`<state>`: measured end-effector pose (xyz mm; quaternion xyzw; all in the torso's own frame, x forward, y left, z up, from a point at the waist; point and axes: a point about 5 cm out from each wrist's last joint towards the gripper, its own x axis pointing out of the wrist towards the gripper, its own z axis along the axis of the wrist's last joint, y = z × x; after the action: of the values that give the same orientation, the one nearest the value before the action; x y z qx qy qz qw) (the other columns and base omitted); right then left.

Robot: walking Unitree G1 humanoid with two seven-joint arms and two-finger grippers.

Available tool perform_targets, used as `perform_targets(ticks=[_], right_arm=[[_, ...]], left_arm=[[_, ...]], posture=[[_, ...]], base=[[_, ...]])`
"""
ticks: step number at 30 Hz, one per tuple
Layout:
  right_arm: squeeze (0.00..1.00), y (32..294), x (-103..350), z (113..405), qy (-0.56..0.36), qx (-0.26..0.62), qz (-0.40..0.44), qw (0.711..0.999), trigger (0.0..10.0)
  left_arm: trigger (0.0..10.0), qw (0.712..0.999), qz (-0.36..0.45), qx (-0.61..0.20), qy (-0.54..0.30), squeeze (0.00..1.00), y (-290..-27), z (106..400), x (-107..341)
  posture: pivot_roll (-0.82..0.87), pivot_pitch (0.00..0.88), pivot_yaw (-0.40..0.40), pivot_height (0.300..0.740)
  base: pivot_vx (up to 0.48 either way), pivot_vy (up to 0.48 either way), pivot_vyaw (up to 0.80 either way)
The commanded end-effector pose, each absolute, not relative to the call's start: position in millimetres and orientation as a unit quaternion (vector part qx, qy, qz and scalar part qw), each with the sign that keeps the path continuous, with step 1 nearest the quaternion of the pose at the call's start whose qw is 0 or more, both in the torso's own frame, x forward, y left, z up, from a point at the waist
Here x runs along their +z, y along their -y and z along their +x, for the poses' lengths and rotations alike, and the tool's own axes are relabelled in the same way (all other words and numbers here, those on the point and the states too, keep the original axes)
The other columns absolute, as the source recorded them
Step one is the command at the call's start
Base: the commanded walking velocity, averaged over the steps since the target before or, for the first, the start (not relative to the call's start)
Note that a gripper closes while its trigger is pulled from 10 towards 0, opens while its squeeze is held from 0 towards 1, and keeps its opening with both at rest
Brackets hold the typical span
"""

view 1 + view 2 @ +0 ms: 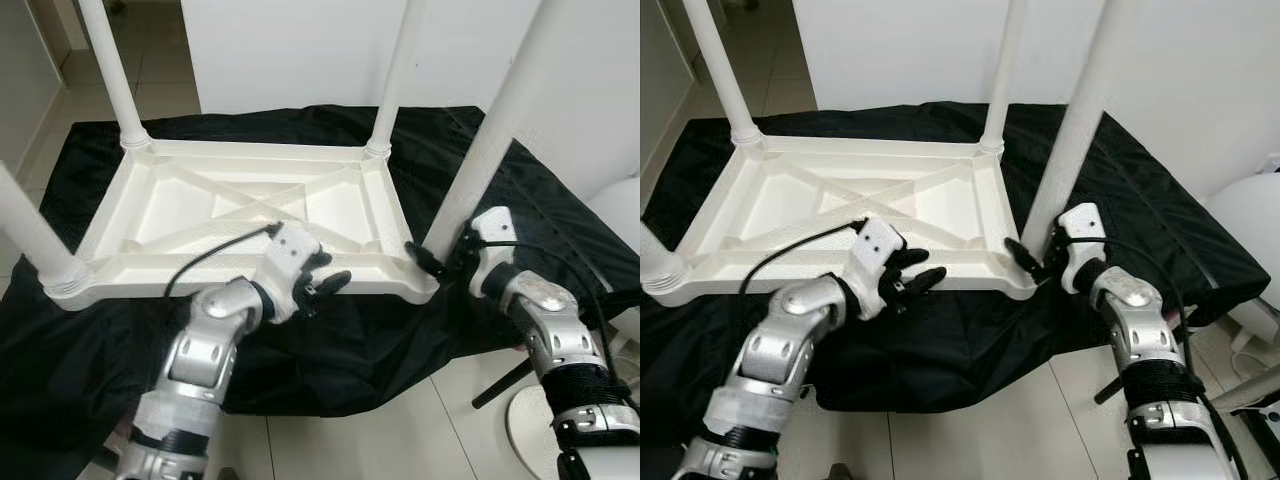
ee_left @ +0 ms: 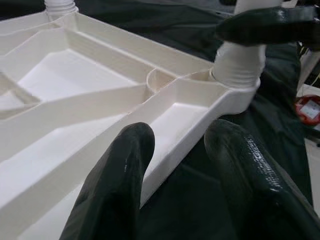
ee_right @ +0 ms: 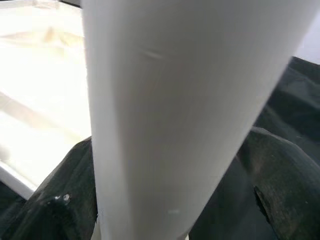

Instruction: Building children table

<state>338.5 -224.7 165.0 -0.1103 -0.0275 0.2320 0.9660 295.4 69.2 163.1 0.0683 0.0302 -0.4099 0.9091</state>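
Centre frame on a black cloth (image 1: 330, 360), the upturned tabletop (image 1: 240, 215) carries four legs, so leg-fitting looks nearly done. Lower right, the right gripper (image 1: 440, 258) stands open around the near-right leg (image 1: 480, 160) just above its socket; the left gripper (image 1: 322, 285), fingers spread and empty, straddles the front rim. Next move probably calls for twisting or pressing that leg fully home.

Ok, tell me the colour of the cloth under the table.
Black cloth, clearest in the left eye view.
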Motion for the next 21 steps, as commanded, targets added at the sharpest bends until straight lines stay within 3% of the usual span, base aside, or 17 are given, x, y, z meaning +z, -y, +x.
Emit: perform_targets(ticks=[1, 6, 10, 21], right_arm=[[0.00, 240, 164, 339, 0.029, 0.185, -0.099, 0.977, 10.0], [0.00, 242, 162, 335, 0.061, 0.154, -0.067, 0.984, 10.0], [0.00, 229, 158, 327, 0.074, 0.196, -0.033, 0.977, 10.0], [0.00, 235, 153, 325, 0.071, 0.231, -0.033, 0.970, 10.0]], left_arm=[[10.0, 0.916, 0.070, -0.393, -0.029, 0.00, -68, 294, 163], [10.0, 0.930, 0.035, -0.365, -0.031, 0.00, -66, 299, 166], [10.0, 0.932, 0.040, -0.360, -0.024, 0.00, -62, 301, 169], [10.0, 0.908, 0.092, -0.408, 0.017, 0.00, -49, 284, 172]], posture=[[-0.05, 0.023, -0.046, 0.740], [-0.06, 0.026, -0.039, 0.740], [-0.07, 0.029, -0.028, 0.740], [-0.07, 0.039, -0.038, 0.740]], base=[[0.000, 0.000, 0.00], [0.000, 0.000, 0.00], [0.000, 0.000, 0.00], [0.000, 0.000, 0.00]])
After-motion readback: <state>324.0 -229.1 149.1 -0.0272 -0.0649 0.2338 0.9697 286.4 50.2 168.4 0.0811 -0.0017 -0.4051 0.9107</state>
